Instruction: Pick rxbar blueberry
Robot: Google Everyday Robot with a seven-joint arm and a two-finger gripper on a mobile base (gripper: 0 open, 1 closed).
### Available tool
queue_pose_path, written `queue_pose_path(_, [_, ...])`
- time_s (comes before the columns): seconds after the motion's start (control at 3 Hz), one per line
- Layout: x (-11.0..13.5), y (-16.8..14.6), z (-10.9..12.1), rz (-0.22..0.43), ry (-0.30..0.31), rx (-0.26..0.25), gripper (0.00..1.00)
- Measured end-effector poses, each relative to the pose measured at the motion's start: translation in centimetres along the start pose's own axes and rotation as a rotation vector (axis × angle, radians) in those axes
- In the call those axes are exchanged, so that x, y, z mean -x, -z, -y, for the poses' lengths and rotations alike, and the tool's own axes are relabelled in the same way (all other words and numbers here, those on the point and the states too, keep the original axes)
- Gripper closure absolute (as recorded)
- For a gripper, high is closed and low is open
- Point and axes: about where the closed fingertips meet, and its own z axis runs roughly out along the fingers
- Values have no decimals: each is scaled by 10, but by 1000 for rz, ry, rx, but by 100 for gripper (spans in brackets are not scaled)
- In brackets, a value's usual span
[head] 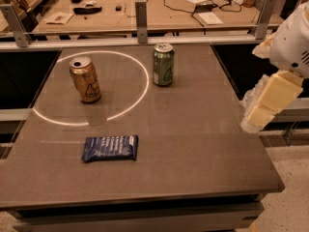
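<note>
The rxbar blueberry [110,148], a flat dark navy wrapper with pale lettering, lies flat on the grey table [193,144] near the front left. My gripper [268,103] hangs off the table's right edge, well to the right of the bar and above the table's level, with nothing seen in it. The arm's white body [292,42] is above it at the frame's right edge.
A gold can [85,79] stands upright at the back left, inside a bright ring of light. A green can [163,64] stands upright at the back middle. A metal rail [140,41] runs behind the table, with a cluttered bench beyond.
</note>
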Motion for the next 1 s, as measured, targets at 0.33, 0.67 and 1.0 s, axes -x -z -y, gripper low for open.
queue_pose_path(0.33, [22, -10, 0, 117, -50, 15, 0])
queue_pose_path(0.67, [50, -22, -8, 257, -90, 50, 0])
queue_pose_path(1.0, [83, -39, -17, 349, -60, 104, 0])
